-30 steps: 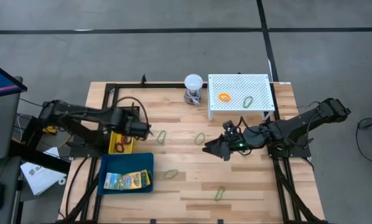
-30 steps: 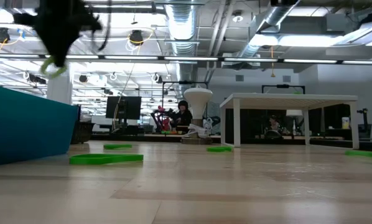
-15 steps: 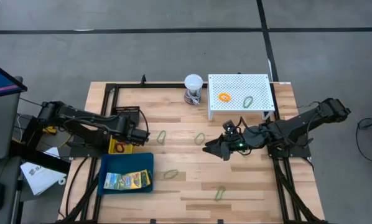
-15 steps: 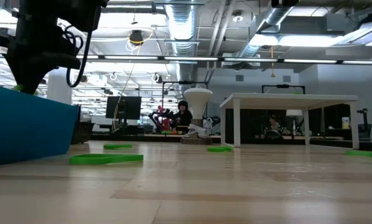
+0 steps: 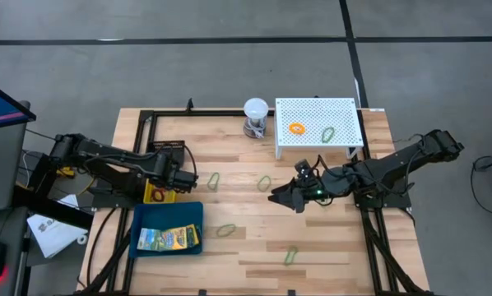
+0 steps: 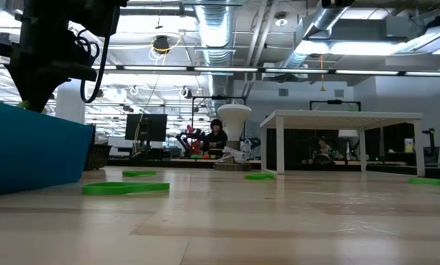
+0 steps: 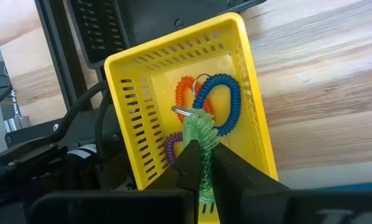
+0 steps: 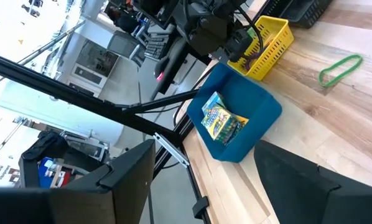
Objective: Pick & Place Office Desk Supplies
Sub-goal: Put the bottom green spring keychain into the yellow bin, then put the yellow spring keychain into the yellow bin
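My left gripper stands over the yellow bin at the table's left, shut on a green coiled loop. In the bin lie orange, blue and purple loops. In the low view the left gripper shows behind the blue tray's wall. The blue tray holds printed packets. Green loops lie flat on the wood. My right gripper hangs open above mid-table, touching nothing. My left gripper pinches the green coiled loop's near stretch between its two fingers, coming steeply from above. The loop's free end, with a small metal ring, reaches out past the fingertips inside the bin. Whether it rests on the loops beneath, I cannot tell.
A white perforated stand at the back right carries an orange loop and a green loop. A white ball-topped object stands beside it. A black mesh basket sits behind the bin. Another green loop lies near the front edge.
My left gripper has gone down and toward the table's left edge, from beside the bin to over it, carrying the green loop. In the low view the loop has sunk behind the blue tray's wall. In the last half second the gripper has kept still.
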Controlling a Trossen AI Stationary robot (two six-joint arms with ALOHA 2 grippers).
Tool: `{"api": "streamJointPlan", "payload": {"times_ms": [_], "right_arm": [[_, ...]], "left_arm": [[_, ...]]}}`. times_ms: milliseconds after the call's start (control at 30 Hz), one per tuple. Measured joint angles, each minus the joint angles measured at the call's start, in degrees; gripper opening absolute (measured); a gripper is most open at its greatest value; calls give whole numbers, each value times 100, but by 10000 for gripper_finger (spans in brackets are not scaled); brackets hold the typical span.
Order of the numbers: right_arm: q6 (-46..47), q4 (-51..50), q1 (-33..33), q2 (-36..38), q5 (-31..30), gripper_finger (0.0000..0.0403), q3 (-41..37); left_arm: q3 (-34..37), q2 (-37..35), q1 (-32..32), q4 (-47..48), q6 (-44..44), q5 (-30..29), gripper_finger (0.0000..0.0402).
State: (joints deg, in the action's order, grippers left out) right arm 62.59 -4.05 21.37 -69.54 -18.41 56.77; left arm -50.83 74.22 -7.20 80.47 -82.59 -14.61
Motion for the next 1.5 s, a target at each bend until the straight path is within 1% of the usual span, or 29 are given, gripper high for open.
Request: {"api": "streamJointPlan", "payload": {"times_ms": [167,267,333,533,667,767,867,900,967,1067,1167,1300,1333,1433,1500], "right_arm": [[0,-1,0,0,2,270,0],[2,0,0,0,5,270,0],[2,-2,0,0,9,270,0],[2,0,0,0,9,270,0],[2,-1,0,0,9,270,0],[69,-14,0,0,-40,270,2],[201,-124,-20,0,-201,270,3],[266,-232,-46,1,-252,270,6],[407,-565,-114,8,-290,270,7],[607,-1060,-280,36,-406,270,7],[609,-1582,-603,135,-415,270,4],[239,-2386,-1355,363,-417,270,4],[84,-2603,-1583,416,-415,270,32],[-463,-3581,-2301,476,-258,270,325],[-923,-4043,-2787,447,-75,270,599]], "left_arm": [[0,0,0,2,1,-15,15],[0,0,0,5,0,-90,26],[0,0,0,19,0,-129,47],[-2,0,0,179,0,-164,140],[-4,0,0,205,0,-164,193],[-143,0,-25,166,58,-178,218],[-401,-67,-146,-203,413,-383,229],[-503,-127,-199,-458,623,-455,230],[-623,-295,-327,-1316,1208,-613,230],[-658,-613,-555,-3174,2171,-777,221],[-663,-801,-731,-4996,3015,-851,209],[-667,-857,-813,-6920,3462,-1240,199],[-667,-857,-820,-7325,3608,-1261,198],[-667,-773,-819,-8312,4034,-1293,200],[-659,-758,-817,-8565,4180,-1294,201]]}}
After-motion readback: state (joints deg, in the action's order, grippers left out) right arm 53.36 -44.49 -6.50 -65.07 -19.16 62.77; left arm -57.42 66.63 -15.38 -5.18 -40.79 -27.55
